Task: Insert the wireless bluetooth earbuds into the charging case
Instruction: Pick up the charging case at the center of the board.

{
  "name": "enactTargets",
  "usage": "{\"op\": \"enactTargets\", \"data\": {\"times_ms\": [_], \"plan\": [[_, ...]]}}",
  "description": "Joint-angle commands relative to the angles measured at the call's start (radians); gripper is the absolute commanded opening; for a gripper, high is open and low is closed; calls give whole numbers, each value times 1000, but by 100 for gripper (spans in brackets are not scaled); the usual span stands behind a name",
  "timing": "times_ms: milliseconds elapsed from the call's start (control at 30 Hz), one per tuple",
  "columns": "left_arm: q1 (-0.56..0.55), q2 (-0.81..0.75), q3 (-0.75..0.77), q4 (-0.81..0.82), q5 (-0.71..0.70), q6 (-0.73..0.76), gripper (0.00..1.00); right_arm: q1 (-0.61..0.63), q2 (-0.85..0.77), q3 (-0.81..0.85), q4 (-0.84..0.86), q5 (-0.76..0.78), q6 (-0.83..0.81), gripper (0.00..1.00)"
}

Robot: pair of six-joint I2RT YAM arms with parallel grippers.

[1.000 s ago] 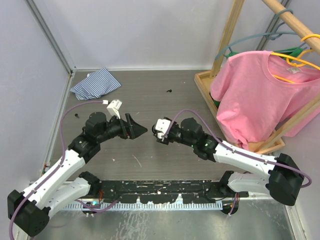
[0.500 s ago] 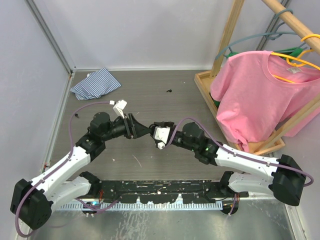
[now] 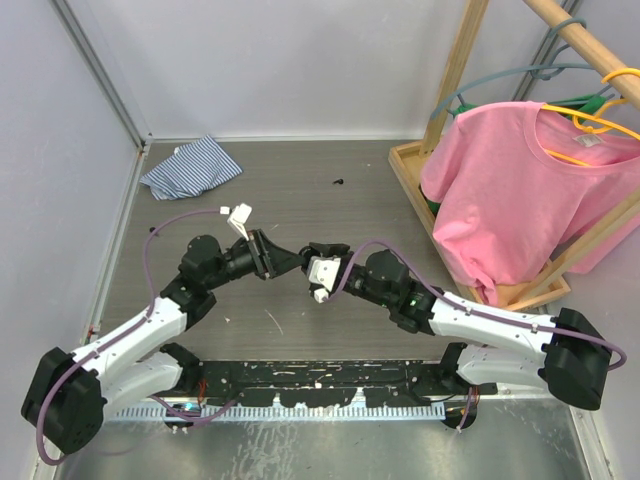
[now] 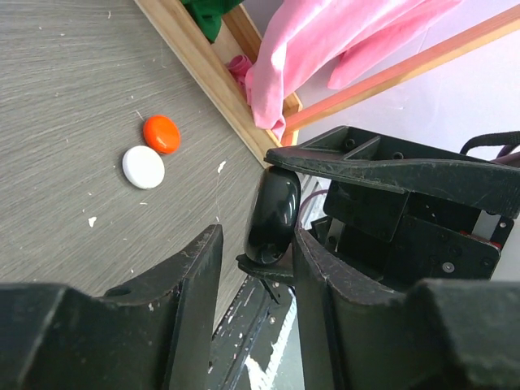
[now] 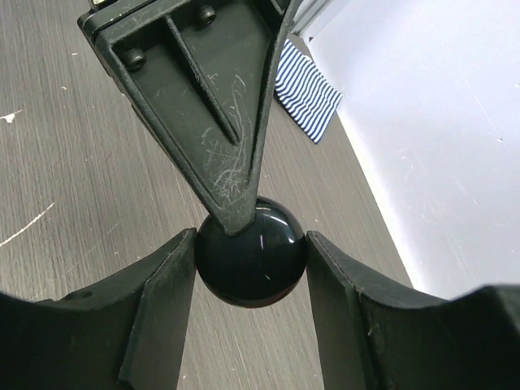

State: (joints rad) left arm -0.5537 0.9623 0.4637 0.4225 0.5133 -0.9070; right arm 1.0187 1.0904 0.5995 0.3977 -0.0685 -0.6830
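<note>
Change, left: since a second ago you have swung the left arm right, toward the middle of the table (image 3: 300, 205). A gap lay between the two grippers then; now their tips meet.
Change, left jaws: your left gripper (image 3: 290, 262) was spread wide a second ago and has narrowed. It now straddles the black round case (image 4: 272, 213), one finger close against the rim and a sliver of gap on the other side, so it is not clamped.
Change, right: your right gripper (image 5: 250, 237) has shifted slightly left and its hold is the same as before. It is clenched on the black round case, a finger pressed to each side, carrying it above the table.
Arms: two, one gripper each.
Round cases: three. The black one is in the air between the grippers. The white round case (image 4: 143, 166) and the orange round case (image 4: 161, 133) lie on the table just beside each other, near the foot of the wooden rack (image 3: 425, 185); you cannot tell whether they touch.
Earbuds: two small black pieces lie on the table, one beyond the grippers and one at the left, apart from the held case; they are too small to tell whether they are earbuds.
Cloth: one striped cloth (image 3: 190, 165), crumpled in the far left corner.
Clothing: one pink T-shirt (image 3: 520, 190) and a green garment behind it, hanging on the rack at the right.
Hangers: three, a grey hanger (image 3: 500, 82), a green hanger (image 3: 588, 100) and a yellow hanger (image 3: 610, 122).
</note>
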Motion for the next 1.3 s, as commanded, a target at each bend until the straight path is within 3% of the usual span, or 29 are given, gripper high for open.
{"op": "enactTargets", "data": {"times_ms": [0, 633, 1033, 1267], "plan": [[-15, -7, -19, 125, -41, -7, 41, 15, -16, 2, 140, 17, -9, 50], [-69, 44, -37, 226, -74, -27, 38, 25, -8, -18, 222, 17, 12, 51], [-89, 85, -76, 342, -93, -42, 23, 26, -4, -38, 260, 54, 25, 56], [-89, 57, -111, 377, -117, 66, 17, 26, -51, -46, 202, 57, 42, 65]]}}
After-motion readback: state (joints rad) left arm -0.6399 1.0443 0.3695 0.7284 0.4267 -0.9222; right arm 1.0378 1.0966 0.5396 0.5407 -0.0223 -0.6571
